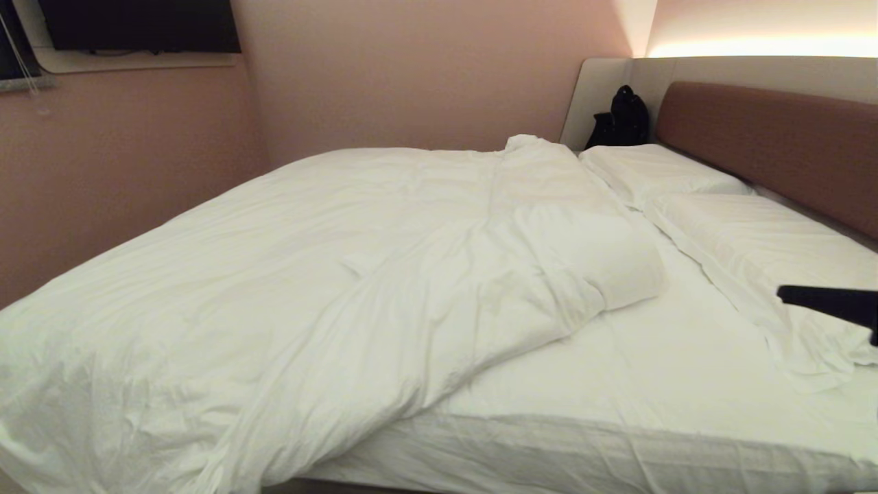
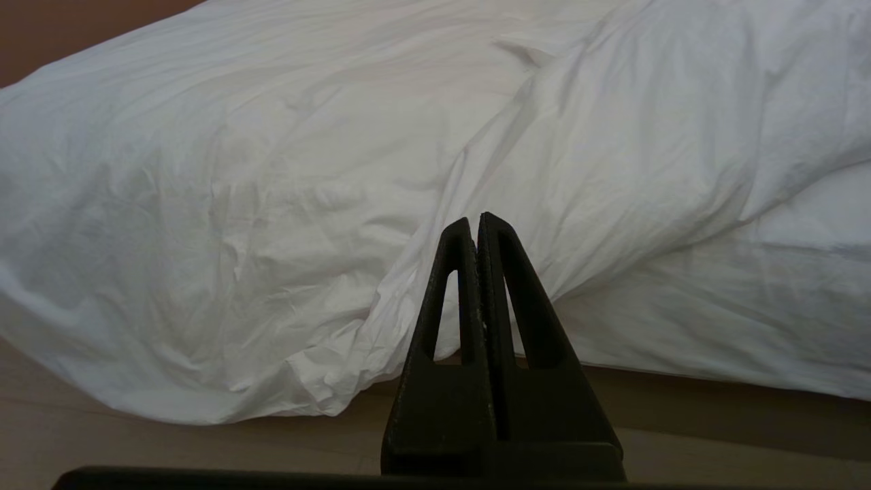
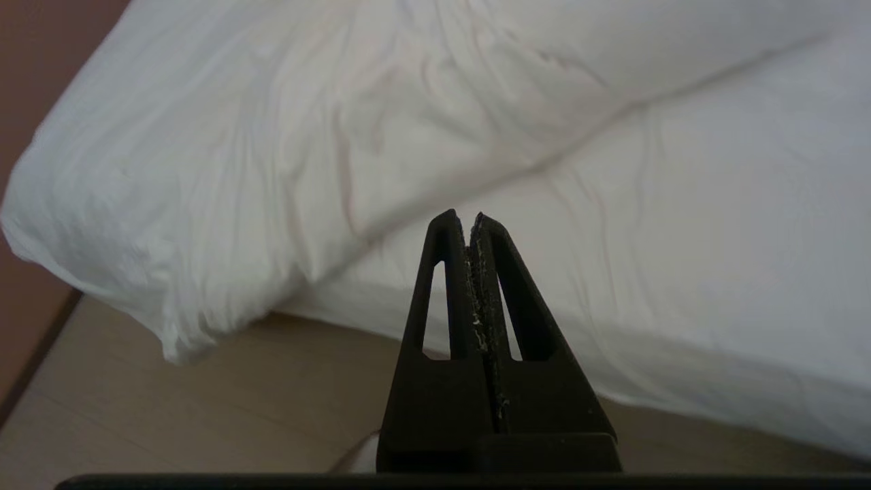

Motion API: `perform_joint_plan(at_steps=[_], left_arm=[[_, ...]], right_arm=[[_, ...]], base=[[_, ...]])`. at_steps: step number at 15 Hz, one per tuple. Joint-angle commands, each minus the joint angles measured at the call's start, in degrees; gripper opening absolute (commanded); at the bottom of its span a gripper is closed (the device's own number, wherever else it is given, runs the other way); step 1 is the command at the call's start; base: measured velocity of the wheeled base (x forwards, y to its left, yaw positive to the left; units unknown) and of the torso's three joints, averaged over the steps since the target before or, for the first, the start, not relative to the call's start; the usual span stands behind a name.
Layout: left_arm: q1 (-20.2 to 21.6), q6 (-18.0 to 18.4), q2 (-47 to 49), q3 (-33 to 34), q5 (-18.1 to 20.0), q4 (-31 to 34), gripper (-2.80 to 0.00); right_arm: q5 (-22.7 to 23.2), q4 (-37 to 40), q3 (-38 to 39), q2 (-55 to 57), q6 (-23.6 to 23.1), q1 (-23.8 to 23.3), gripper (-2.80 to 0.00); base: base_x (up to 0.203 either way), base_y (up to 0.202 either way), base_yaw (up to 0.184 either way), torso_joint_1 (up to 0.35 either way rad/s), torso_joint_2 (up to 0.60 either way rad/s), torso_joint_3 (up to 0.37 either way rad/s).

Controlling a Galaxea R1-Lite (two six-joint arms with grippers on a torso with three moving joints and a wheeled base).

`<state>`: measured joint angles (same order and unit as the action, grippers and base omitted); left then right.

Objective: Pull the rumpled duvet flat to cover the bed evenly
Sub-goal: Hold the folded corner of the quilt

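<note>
Your head camera shows the bed point(image 1: 658, 384) filling the view, headboard point(image 1: 768, 144) at 2 o'clock. The duvet point(image 1: 309, 274) lies bunched over the half of the bed from 12 round to 8 o'clock, its folded-back edge running diagonally from 12 toward 6 o'clock. One corner droops over the bed's side at 7 o'clock. Bare sheet point(image 1: 686, 357) is exposed between 3 and 5 o'clock. Two pillows point(image 1: 748, 240) lie along the headboard, end to end. A black bag point(image 1: 621, 120) sits in the corner at 1 o'clock.

Your right gripper point(image 1: 782, 295) enters at 3 o'clock, over the nearer pillow's lower edge. Its jaws are pressed together with nothing between them, as the right wrist camera confirms.

Your left gripper point(image 2: 476, 221) is outside the head view. Its wrist camera shows its jaws together and empty, pointing at the hanging duvet edge above the floor point(image 2: 136, 449).
</note>
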<state>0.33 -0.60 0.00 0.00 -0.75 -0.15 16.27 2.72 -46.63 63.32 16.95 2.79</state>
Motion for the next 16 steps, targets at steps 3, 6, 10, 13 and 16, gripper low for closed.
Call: perform_joint_plan(at_steps=[3,6,10,13,16], left_arm=[[0.02,-0.02,0.0,0.0,-0.04,-0.02,-2.8],[0.02,-0.02,0.0,0.0,-0.04,-0.02,-2.8],[0.02,-0.02,0.0,0.0,-0.04,-0.02,-2.8],[0.02,-0.02,0.0,0.0,-0.04,-0.02,-2.8],[0.02,-0.02,0.0,0.0,-0.04,-0.02,-2.8]], right_arm=[[-1.88,-6.04,-11.33,18.57,4.46,4.16,-2.8],[-3.44,-6.14,-15.99,24.69,5.14,8.63,-2.8],[-5.29,-6.5,-20.45,30.21,5.28,11.73,-2.8],[-5.32,-6.62,-21.97,32.74,5.28,12.74,-2.8],[-5.37,-6.68,-23.51,36.05,5.28,13.57,-2.8]], base=[[0.0,0.0,0.0,0.0,0.0,0.0],[0.0,0.0,0.0,0.0,0.0,0.0],[0.0,0.0,0.0,0.0,0.0,0.0],[0.0,0.0,0.0,0.0,0.0,0.0],[0.0,0.0,0.0,0.0,0.0,0.0]])
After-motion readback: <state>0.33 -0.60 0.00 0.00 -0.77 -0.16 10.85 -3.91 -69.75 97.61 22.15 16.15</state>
